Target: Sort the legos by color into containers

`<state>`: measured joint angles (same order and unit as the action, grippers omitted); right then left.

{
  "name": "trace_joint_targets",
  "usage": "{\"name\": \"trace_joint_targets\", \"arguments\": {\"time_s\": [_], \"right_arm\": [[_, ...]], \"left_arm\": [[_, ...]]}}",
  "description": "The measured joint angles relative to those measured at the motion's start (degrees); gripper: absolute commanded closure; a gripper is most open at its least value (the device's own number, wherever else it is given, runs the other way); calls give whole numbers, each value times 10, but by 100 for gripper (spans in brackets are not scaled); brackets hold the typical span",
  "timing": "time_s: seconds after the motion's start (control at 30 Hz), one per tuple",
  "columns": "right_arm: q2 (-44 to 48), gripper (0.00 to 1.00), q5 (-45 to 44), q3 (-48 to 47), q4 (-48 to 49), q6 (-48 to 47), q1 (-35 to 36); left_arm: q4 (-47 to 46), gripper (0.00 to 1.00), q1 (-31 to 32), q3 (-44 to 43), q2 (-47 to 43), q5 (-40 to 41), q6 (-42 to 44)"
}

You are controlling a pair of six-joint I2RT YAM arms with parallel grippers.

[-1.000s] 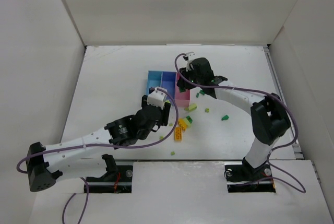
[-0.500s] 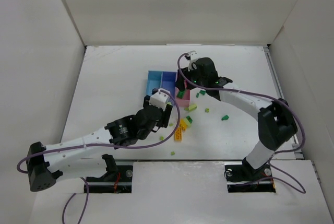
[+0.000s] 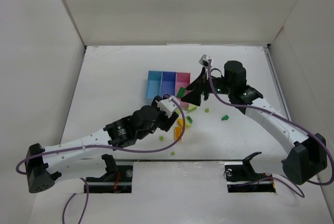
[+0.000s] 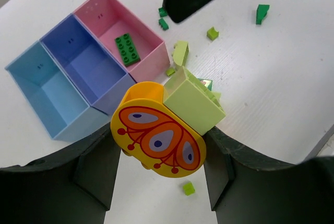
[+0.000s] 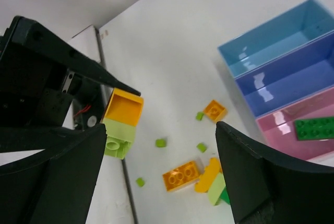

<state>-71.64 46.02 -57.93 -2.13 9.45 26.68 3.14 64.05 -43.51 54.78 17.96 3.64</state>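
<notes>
My left gripper is shut on a round yellow-red lego with a lime green brick stuck to it, held above the table in front of the containers. These are joined bins: light blue, periwinkle and pink. A dark green brick lies in the pink bin. My right gripper stands open and empty just right of the pink bin. Loose legos lie below it: orange bricks and small lime bits.
More loose pieces lie right of the bins: a dark green one and a lime one. Small lime bits sit near the front edge. White walls close in the table on three sides.
My right gripper has opened and drawn back to the right from over the pink bin, where a dark green brick now lies. The left gripper shifted slightly right, still gripping its piece.
</notes>
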Motion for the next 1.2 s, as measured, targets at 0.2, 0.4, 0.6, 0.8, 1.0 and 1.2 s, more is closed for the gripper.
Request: {"name": "trace_joint_targets", "arguments": {"time_s": [0.2,0.4,0.6,0.8,1.0,1.2], "right_arm": [[-5,10,31,8,-24,29,5],[-5,13,34,8,-36,63,13],[-17,18,27,8,-46,84,20],[-21,21,-1,8,-76,85,20],[-26,25,-7,6,-78,89,24],[-43,35,-7,-8,-77,94,40]], "left_arm": [[-15,90,0,0,5,-19,41],[-15,92,0,-12,48,-6,47],[-12,95,0,-47,94,23,36],[-12,95,0,-48,93,28,29],[-7,95,0,-47,65,28,25],[-3,95,-1,-47,64,32,25]]}}
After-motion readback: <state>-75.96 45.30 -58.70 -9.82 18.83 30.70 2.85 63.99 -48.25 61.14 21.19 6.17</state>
